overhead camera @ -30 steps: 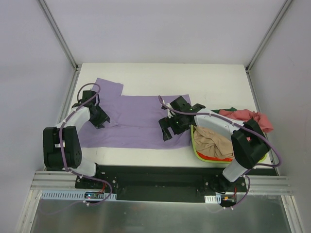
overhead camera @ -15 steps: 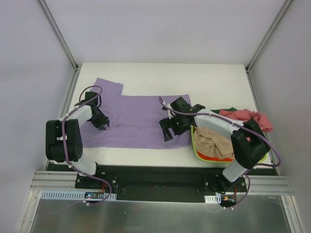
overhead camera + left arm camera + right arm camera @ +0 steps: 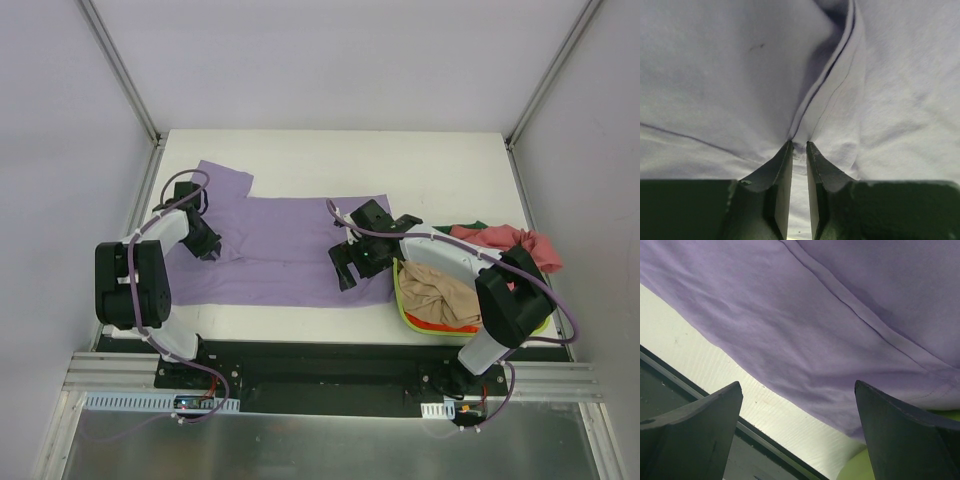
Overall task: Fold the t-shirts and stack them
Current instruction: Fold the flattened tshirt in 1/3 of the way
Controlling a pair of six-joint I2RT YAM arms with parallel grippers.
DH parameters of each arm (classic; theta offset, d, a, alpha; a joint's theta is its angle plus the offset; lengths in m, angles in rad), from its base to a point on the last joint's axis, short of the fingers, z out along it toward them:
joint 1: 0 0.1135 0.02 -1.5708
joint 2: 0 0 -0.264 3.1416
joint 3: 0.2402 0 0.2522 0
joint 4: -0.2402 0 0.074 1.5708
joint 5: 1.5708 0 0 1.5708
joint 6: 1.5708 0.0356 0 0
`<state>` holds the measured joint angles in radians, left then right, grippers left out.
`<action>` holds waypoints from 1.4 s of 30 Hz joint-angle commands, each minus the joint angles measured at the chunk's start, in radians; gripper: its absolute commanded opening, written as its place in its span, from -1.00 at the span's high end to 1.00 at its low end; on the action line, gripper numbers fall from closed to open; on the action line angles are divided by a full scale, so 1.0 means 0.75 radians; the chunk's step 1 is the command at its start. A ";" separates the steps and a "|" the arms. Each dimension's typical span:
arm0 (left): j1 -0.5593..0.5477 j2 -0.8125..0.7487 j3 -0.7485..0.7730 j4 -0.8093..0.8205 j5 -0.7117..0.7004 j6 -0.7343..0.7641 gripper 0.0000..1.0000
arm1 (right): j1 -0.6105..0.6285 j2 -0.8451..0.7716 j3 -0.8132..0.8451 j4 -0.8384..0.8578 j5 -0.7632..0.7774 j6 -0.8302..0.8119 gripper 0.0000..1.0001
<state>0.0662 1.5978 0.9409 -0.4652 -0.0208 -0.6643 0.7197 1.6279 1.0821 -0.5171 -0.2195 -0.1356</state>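
Pinching lavender t-shirt (image 3: 290, 250) in left gripper (image 3: 799, 145), just edged toward 12 o'clock to start folding, with right gripper (image 3: 796, 387) wide

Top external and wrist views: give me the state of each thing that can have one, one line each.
lavender t-shirt: spread out on the table, unfolded, one ridge pinched up.
left tool: shut on that ridge.
right tool: open, over the lavender shirt's near edge.
tan t-shirt: crumpled in the basket.
pinkish-red t-shirt: crumpled in the back of the basket.
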 commanded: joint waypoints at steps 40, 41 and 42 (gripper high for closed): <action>-0.050 -0.198 -0.039 -0.014 -0.085 0.113 0.26 | -0.027 -0.007 -0.003 -0.051 0.051 -0.026 -0.93; -0.039 -0.187 -0.052 -0.012 -0.065 0.113 0.27 | -0.025 -0.007 -0.001 -0.049 0.047 -0.026 -0.93; -0.027 -0.167 -0.052 -0.012 -0.046 0.105 0.31 | -0.027 -0.005 -0.003 -0.049 0.047 -0.024 -0.93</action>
<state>0.0154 1.4487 0.9409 -0.4587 -0.0219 -0.5827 0.7036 1.6279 1.0821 -0.5369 -0.1673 -0.1467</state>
